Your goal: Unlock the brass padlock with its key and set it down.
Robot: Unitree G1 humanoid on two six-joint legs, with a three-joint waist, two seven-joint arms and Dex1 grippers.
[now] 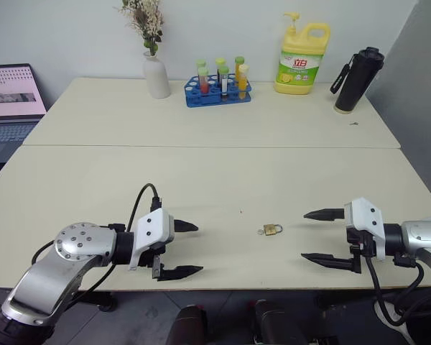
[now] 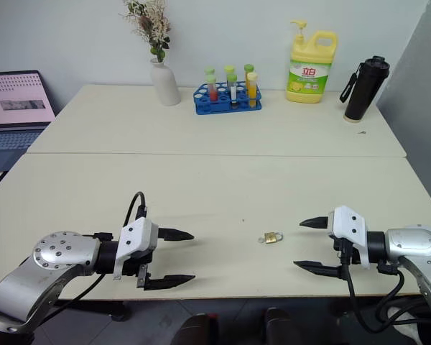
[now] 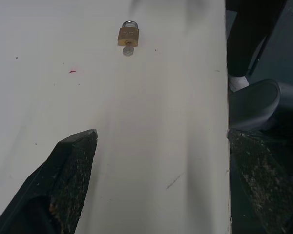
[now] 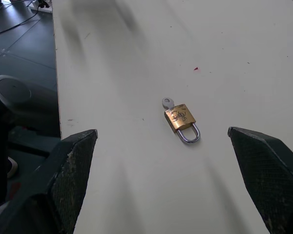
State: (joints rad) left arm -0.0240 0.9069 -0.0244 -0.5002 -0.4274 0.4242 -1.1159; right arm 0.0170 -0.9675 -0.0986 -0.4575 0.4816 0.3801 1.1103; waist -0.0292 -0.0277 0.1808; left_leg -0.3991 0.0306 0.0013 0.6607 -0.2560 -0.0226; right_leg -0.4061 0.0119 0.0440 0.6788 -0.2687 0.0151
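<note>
Both tools spread, empty | brass padlock (image 1: 272,229) between | rack (image 1: 217,93): tubes upright

Left tool (image 1: 181,249) spread wide; right tool (image 1: 323,236) likewise; tips facing inward.

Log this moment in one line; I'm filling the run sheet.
left gripper: open, empty | right gripper: open, empty | brass padlock: on table between them | key: in lock

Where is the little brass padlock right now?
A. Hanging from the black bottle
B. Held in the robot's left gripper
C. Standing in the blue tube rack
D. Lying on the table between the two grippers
D: the brass padlock lies on the table, with the key at its base, between the open left gripper and the open right gripper, touched by neither.
</note>
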